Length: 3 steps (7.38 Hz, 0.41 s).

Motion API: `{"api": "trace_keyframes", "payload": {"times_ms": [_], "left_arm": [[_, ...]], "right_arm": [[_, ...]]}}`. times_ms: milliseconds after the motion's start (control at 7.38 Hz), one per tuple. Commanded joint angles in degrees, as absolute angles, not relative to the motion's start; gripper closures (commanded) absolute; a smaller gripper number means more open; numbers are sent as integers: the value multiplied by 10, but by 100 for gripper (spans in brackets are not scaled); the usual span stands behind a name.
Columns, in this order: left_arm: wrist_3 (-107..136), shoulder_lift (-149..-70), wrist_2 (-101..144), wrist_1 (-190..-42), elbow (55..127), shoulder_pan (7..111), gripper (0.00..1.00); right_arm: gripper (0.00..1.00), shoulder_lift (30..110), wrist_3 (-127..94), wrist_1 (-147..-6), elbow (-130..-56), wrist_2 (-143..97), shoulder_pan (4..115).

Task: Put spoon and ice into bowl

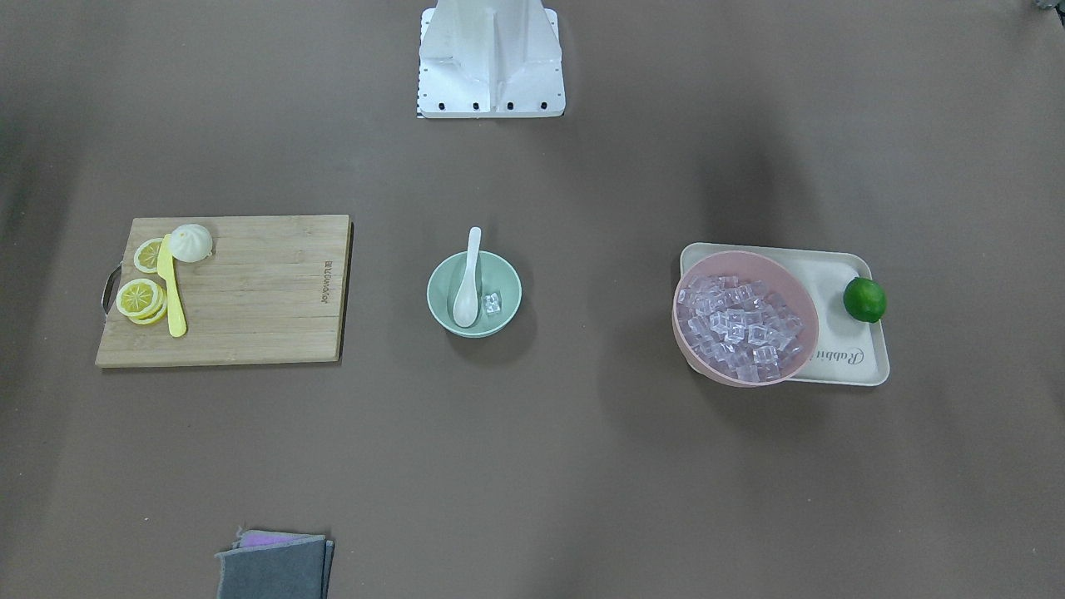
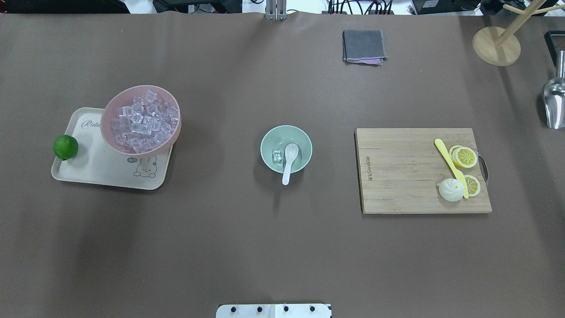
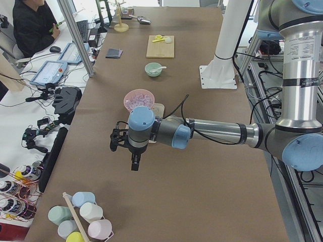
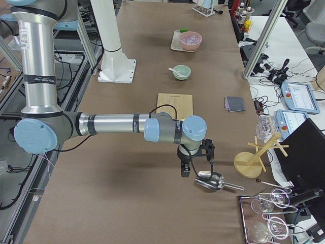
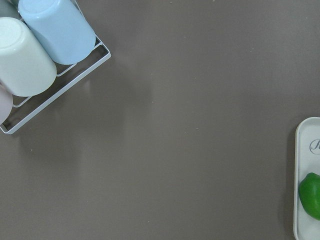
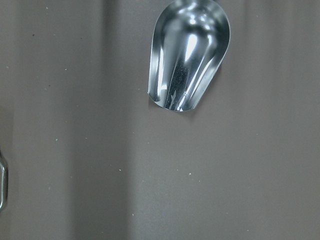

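Left gripper (image 3: 135,166): only caught by the side camera, hanging fingers-down over bare brown table between a rack of pastel cups (image 5: 60,30) and the cream tray (image 2: 101,174). The fingers are wide open, not holding anything. Same deal with right gripper (image 4: 186,174): side view only, sitting at the opposite end just above a shiny metal scoop (image 6: 189,55) lying on the table, also wide open with nothing in it. Both well apart from the mint-green bowl (image 2: 282,134), sitting mid-table on its own. Inside it: white soup spoon (image 2: 290,155), scoop down in the bottom, handle leaning out over the rim on the robot's side, plus one clear ice cube (image 2: 277,155) just beside the scoop, toward the robot's left. Off to the left, pink bowl (image 2: 106,115) heaped with more cubes, sitting on one end of the tray, lime (image 2: 65,147) at the tray's other end. Off to the right, wooden cutting board (image 2: 406,176) with lemon slices (image 2: 466,156), a yellow plastic knife (image 2: 450,165) alongside them and a white bun (image 2: 450,191) by one end of the knife. Folded grey cloth (image 2: 363,45) near the table's far side.
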State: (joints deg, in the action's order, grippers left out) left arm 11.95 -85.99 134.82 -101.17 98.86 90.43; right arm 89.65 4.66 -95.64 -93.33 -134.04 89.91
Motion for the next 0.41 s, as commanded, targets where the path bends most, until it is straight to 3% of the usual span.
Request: {"api": "trace_keyframes", "payload": {"times_ms": [0, 271], "left_arm": [[120, -860, 1347, -1012, 991, 904, 2], [120, -860, 1347, -1012, 989, 904, 2]], "right_arm": [[0, 896, 47, -957, -933, -1341, 899], [0, 896, 47, -956, -933, -1343, 899]]}}
